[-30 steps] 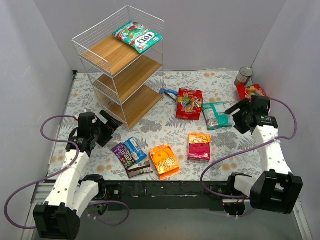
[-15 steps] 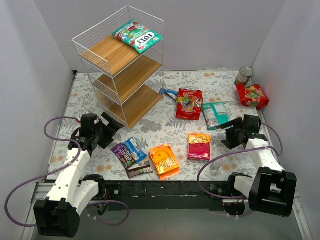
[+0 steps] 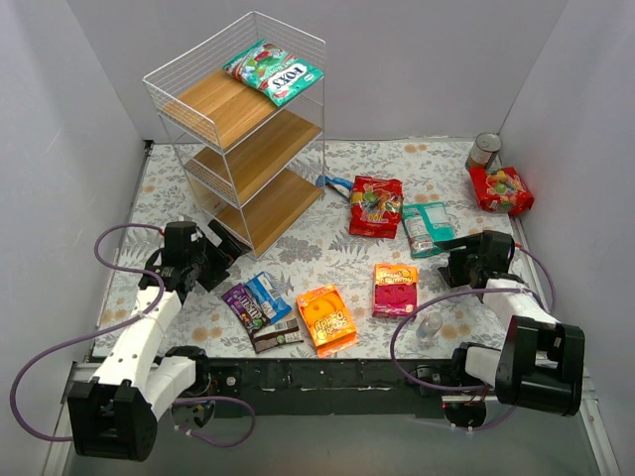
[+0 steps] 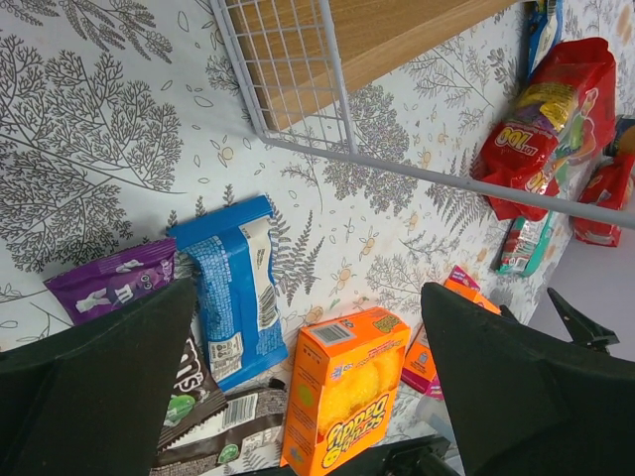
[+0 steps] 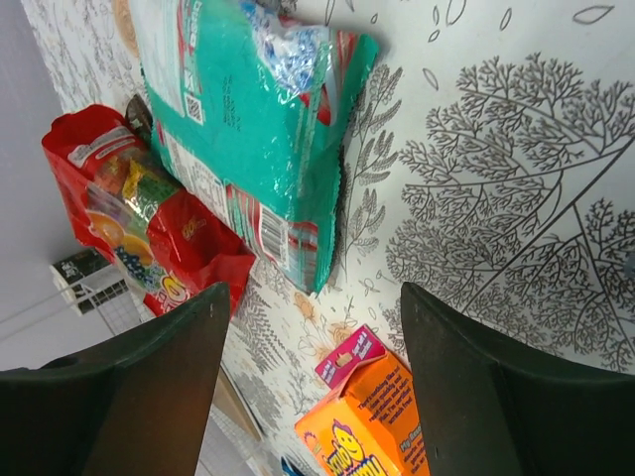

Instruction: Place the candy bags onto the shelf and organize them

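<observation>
Top external view showed one teal-green bag [image 3: 273, 69] lying on the top board of the shelf [image 3: 213, 104], a corner jutting past the wire rim. The lower two boards were partly hidden by the tiers above. Every other candy bag lay on the flowered table [image 3: 327, 253]: a red bag [image 3: 375, 206] beside a second teal bag [image 3: 429, 228], another red bag [image 3: 501, 188] near the tin can [image 3: 484, 152], a pink-orange pack [image 3: 395, 289], an orange pack [image 3: 325, 318], and small purple [image 3: 239, 305], blue [image 3: 266, 296] and brown [image 3: 276, 336] packs touching one another. A small packet [image 3: 335, 182] at the shelf's foot was too small to read.

The left gripper [image 3: 220, 256] hung low between shelf and small packs, jaws spread wide around nothing; its own finger cut off the brown pack in the wrist view. The right gripper [image 3: 448, 263] hovered just beside the table's teal bag, jaws likewise apart and empty. That bag ran off the right wrist frame's top. A clear cup [image 3: 429, 327] near the front edge was faint.
</observation>
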You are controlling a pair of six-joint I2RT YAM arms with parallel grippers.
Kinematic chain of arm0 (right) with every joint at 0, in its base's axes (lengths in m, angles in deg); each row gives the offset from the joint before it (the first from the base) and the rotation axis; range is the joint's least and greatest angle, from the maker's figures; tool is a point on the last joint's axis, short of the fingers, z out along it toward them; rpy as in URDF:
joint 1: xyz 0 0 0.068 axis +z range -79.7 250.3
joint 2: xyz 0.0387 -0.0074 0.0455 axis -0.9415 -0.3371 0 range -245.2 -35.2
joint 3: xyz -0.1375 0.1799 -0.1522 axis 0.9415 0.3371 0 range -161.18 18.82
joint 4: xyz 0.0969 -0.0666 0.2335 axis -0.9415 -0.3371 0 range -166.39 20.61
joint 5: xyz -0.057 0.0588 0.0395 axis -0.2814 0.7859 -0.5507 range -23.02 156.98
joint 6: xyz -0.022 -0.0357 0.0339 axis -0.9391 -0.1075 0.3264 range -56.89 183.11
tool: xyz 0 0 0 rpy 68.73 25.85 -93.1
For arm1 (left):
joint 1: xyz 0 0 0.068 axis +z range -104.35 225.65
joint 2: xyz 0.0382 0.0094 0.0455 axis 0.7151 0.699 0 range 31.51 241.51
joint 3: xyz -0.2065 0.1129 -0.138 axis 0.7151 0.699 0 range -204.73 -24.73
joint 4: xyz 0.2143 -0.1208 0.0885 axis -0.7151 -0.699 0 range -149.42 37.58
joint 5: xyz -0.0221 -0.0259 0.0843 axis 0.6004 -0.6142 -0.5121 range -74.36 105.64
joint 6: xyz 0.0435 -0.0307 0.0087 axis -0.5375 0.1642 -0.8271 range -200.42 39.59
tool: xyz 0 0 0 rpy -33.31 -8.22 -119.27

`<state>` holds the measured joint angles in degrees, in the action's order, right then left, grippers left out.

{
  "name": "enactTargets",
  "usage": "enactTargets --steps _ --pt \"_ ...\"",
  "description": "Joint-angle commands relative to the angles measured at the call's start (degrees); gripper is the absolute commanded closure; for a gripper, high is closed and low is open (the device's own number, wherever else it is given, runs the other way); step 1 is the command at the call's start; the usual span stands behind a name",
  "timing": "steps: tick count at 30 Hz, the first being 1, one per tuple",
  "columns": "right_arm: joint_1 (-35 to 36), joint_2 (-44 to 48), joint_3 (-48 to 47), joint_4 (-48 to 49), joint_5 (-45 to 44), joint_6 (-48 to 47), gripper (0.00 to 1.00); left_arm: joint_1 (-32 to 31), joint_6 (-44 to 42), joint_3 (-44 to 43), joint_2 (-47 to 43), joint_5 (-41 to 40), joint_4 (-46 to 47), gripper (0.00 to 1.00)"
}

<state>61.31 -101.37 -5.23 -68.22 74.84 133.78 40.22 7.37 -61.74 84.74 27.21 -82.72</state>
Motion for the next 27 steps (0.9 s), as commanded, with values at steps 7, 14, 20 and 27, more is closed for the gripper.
enactTargets --steps 7,14,20,27 --pt "-0.32 -10.29 -2.93 5.86 -4.17 1.13 0.25 -0.19 -2.36 -2.97 1.78 -1.29 0.25 0.02" --pt "-0.24 -16.25 -3.45 11.14 -4.52 0.26 0.29 -0.19 -2.71 -3.77 2.75 -1.64 0.33 0.02" --pt "-0.23 -20.13 -4.16 12.80 -4.34 0.78 0.33 -0.19 -2.53 -4.20 3.02 -1.82 0.51 0.02" --pt "-0.23 -21.19 -5.21 14.83 -4.08 -2.20 0.71 -0.19 -2.97 -4.82 3.02 -1.99 -0.28 0.02"
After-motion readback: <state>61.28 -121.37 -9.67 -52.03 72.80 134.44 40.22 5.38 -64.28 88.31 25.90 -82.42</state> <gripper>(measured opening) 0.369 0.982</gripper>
